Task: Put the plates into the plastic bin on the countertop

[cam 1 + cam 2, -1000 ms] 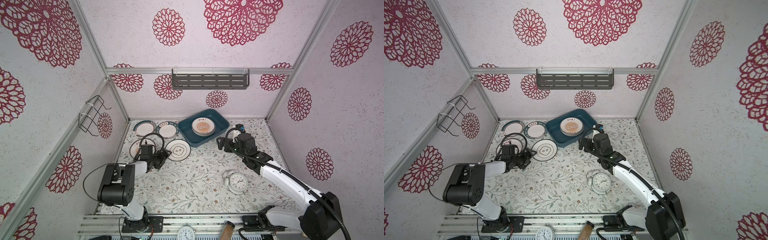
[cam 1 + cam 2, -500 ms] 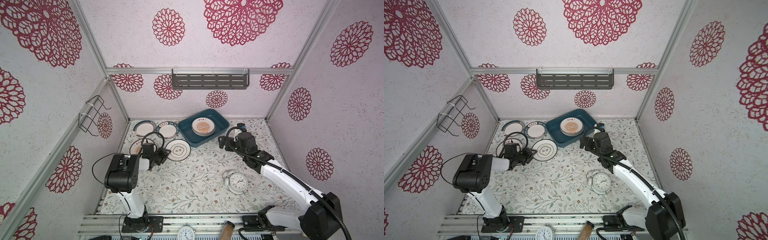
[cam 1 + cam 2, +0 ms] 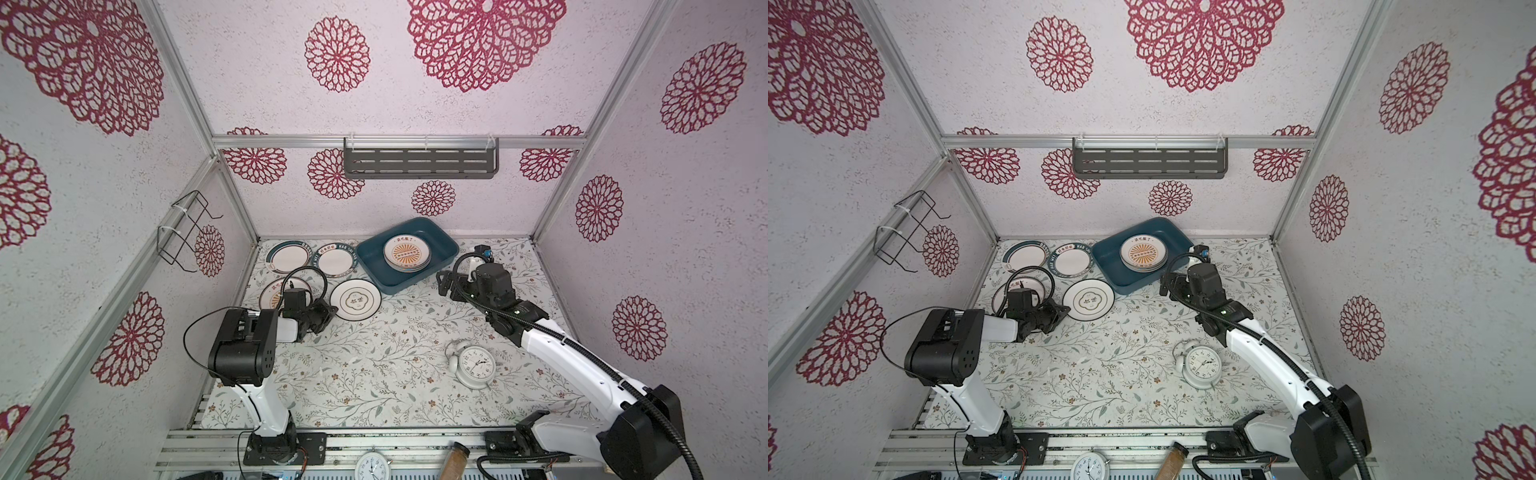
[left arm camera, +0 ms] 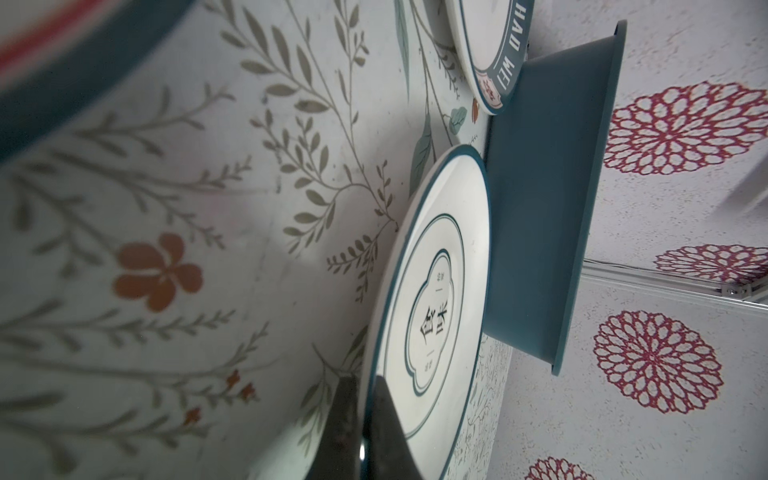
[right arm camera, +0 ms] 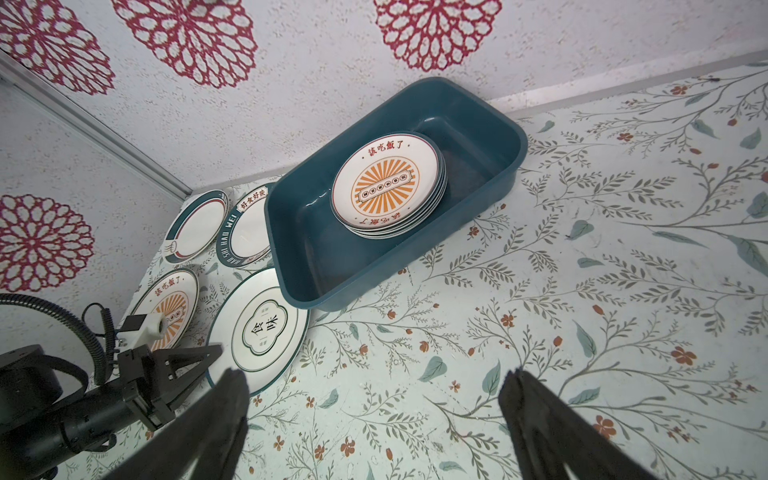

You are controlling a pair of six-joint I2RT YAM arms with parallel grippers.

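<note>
A white plate with a black quatrefoil emblem (image 3: 355, 299) (image 3: 1088, 299) (image 4: 436, 299) (image 5: 266, 328) lies on the countertop (image 3: 395, 353) right beside the plastic bin (image 3: 376, 266) (image 3: 1113, 262) (image 4: 540, 208) (image 5: 316, 249). My left gripper (image 3: 330, 309) (image 3: 1064, 311) (image 4: 365, 399) is shut on its near rim, one finger above and one below. A stack of plates (image 3: 406, 252) (image 3: 1143, 253) (image 5: 384, 183) with an orange sunburst on top sits in the bin. My right gripper (image 3: 444, 286) (image 3: 1167, 286) (image 5: 374, 378) hangs open over bare countertop beside the bin, holding nothing.
Two teal-rimmed plates (image 3: 288, 257) (image 3: 336, 259) lie along the back wall. A sunburst plate (image 3: 274, 291) is partly behind my left wrist cable. A white alarm clock (image 3: 473, 365) stands at front right. A grey shelf (image 3: 419, 162) and a wire rack (image 3: 187, 232) hang on the walls.
My left gripper has closed from wide open onto the quatrefoil plate's rim, and that arm's elbow has shifted a little. The right arm has barely moved.
</note>
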